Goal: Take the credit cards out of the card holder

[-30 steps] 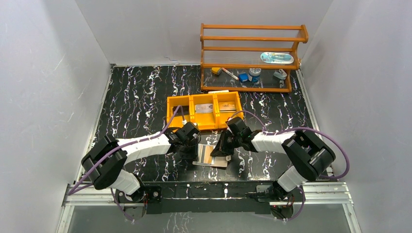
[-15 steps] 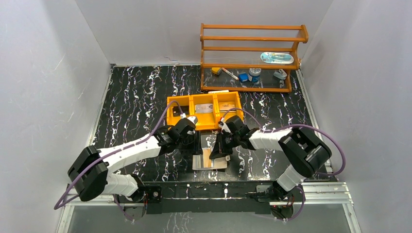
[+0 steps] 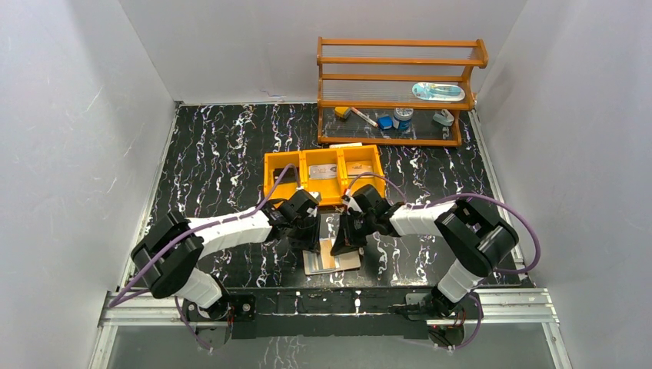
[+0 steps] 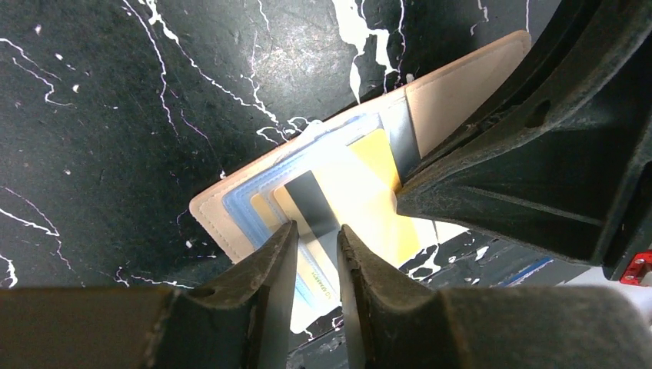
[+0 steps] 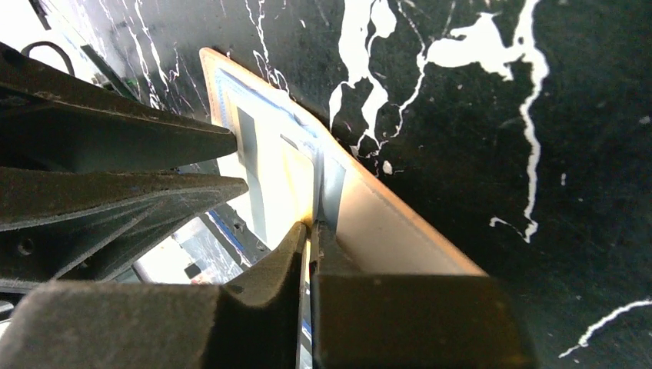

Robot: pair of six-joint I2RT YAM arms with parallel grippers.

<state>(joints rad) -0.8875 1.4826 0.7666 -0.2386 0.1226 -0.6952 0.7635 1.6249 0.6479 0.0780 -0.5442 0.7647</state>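
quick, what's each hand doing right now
left hand: fingers a narrow gap apart over a striped card; grip cannot be told
right hand: closed on the card holder

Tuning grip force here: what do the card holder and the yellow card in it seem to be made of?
The card holder: tan, matte cover with a faint seam line, probably leather or imitation; its sleeves look like clear bluish plastic. The yellow card: smooth, slightly glossy, likely plastic.

No legible text (card (image 4: 317, 278) print blurred).
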